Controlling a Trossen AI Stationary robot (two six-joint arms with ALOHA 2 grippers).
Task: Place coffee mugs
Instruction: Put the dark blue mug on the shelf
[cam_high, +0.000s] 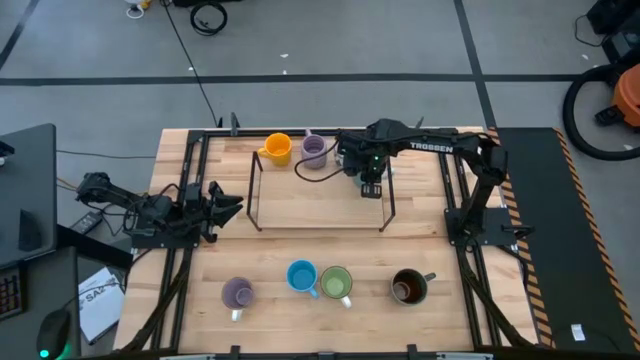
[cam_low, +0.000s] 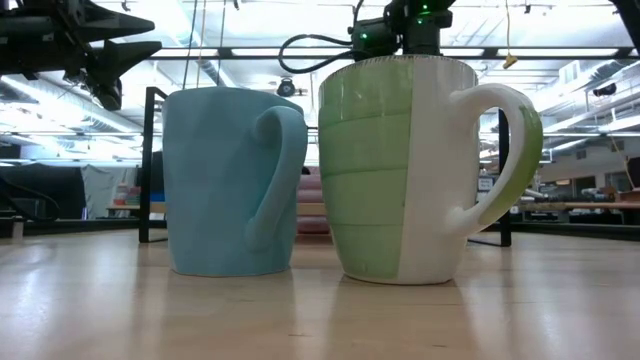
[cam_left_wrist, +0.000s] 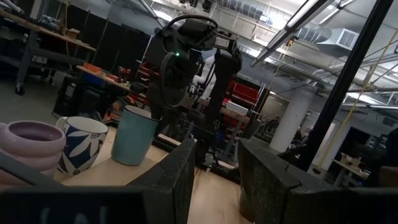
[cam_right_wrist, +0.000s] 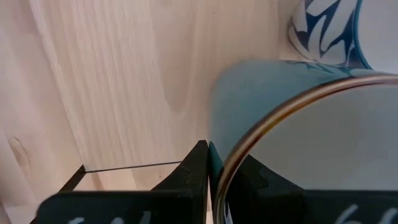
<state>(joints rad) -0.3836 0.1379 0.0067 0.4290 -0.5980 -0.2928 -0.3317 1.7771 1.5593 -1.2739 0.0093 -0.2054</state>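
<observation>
The right claw (cam_high: 371, 188) reaches in over the far part of the desk (cam_high: 300, 250), inside the black wire frame (cam_high: 255, 195), and is clamped on the rim of a pale teal mug (cam_right_wrist: 298, 124): in the right wrist view one finger sits outside the wall and the other inside the brown-edged lip. In the left wrist view that teal mug (cam_left_wrist: 135, 135) stands upright on the wood under the right arm. Just beside it stands a white mug with a blue leaf pattern (cam_left_wrist: 83, 144), and next to that a lavender mug (cam_left_wrist: 31, 143). From above, the lavender mug (cam_high: 314, 150) sits near the frame's far edge, with an orange mug (cam_high: 277, 148) just beside it toward the left.

The left claw (cam_high: 232, 203) waits at the desk's left side, its fingers (cam_left_wrist: 177, 180) apart and holding nothing.

Along the near edge four more mugs stand in a row: a second lavender one (cam_high: 237, 293), a blue mug (cam_high: 301, 276), a green mug (cam_high: 336, 283) almost touching the blue, and a dark brown mug (cam_high: 409, 286) apart to the right. In the low view the blue mug (cam_low: 232, 180) and green mug (cam_low: 410, 170) stand upright side by side, handles toward the right.
</observation>
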